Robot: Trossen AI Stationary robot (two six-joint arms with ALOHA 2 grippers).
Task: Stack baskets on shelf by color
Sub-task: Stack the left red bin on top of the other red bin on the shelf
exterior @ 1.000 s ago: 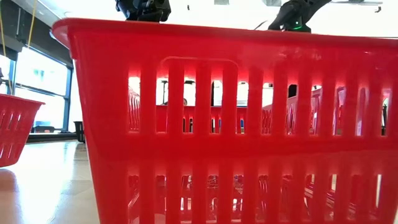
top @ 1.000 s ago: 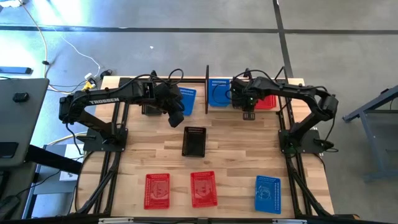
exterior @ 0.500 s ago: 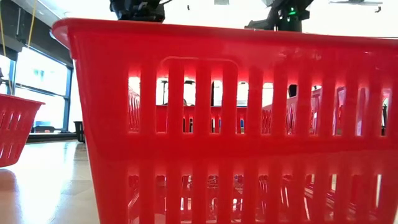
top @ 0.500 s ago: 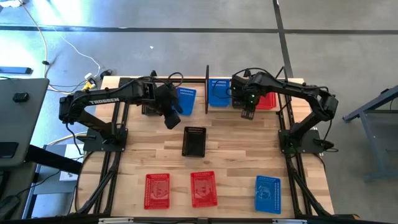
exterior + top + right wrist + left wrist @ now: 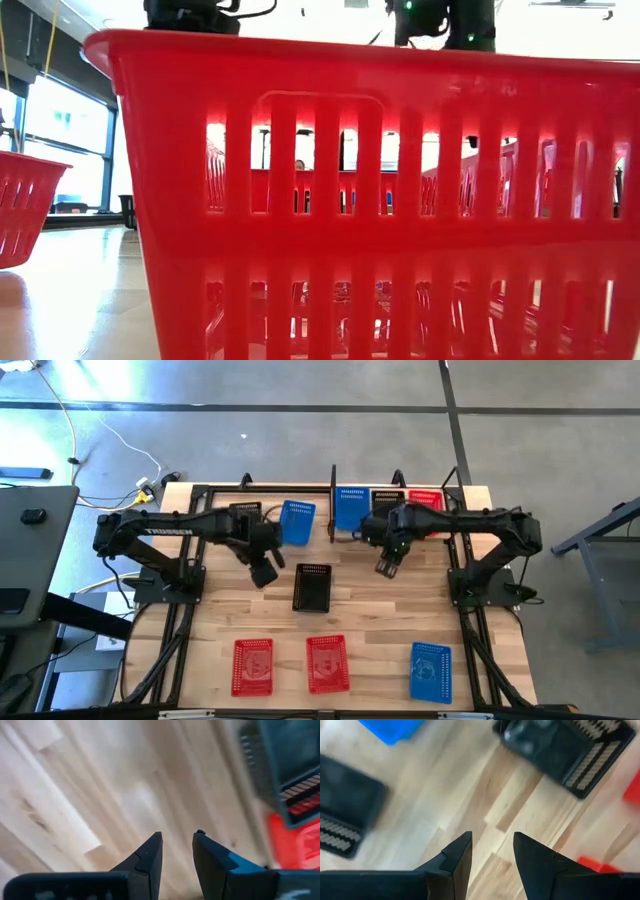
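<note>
In the high view, my left gripper (image 5: 262, 572) hovers open over bare wood, left of a lone black basket (image 5: 312, 587) resting on its base at mid-table. My right gripper (image 5: 384, 565) hovers open to that basket's right, just near of the shelf (image 5: 333, 500). The shelf's right half holds a blue basket (image 5: 350, 508), a black basket (image 5: 386, 500) and a red basket (image 5: 425, 500). Another blue basket (image 5: 297, 522) sits left of the shelf's middle post. The left wrist view shows open fingers (image 5: 492, 851) above wood; the right wrist view does too (image 5: 177, 851). Neither gripper holds anything.
Along the near edge stand two red baskets (image 5: 252, 665) (image 5: 328, 663) and a blue one (image 5: 430, 671). One red basket (image 5: 380, 200) fills the low view, with another (image 5: 20, 205) at its left. Bare wood lies between the mid-table basket and the near row.
My right gripper has drawn back from over the shelf toward the near edge, uncovering the black basket between the blue and red ones. My left gripper has moved away from the blue basket, toward the near edge and slightly left. No basket has visibly shifted.
</note>
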